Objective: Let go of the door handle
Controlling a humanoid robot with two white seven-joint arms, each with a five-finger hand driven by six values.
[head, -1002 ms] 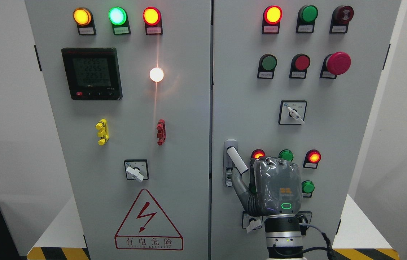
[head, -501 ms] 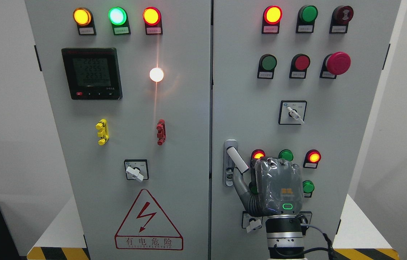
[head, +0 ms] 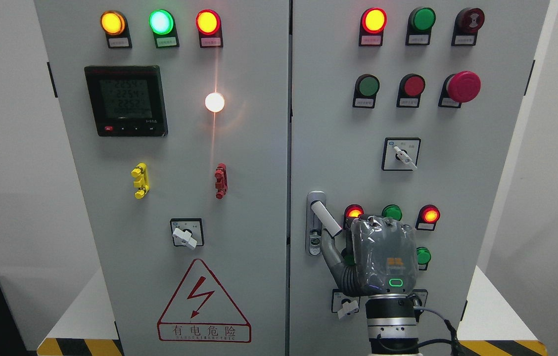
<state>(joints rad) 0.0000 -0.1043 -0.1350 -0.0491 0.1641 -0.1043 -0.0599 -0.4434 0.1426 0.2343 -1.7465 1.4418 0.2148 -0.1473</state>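
Observation:
The white door handle (head: 325,219) sits on the right cabinet door (head: 338,148), swung out of its grey lock plate (head: 314,225) and slanting down to the right. My right hand (head: 346,242) comes up from the bottom edge, just right of and below the handle's lower tip. Its grey back faces me. The thumb (head: 331,251) stretches up-left under the handle tip, the other fingers point toward the panel and hold nothing. The round key lock (head: 314,242) below the handle shows uncovered. The left arm is out of view.
Lit red lamps (head: 353,211) (head: 430,215) and green buttons (head: 392,212) (head: 422,255) sit around the hand. A rotary switch (head: 346,302) is below it, another rotary switch (head: 401,154) above. The left door (head: 185,148) carries a meter (head: 125,100) and a warning triangle (head: 204,304).
My right hand has slid a little to the right, away from the lock plate. The thumb has moved with it, and the key lock still shows. The handle's lower tip has swung slightly to the right.

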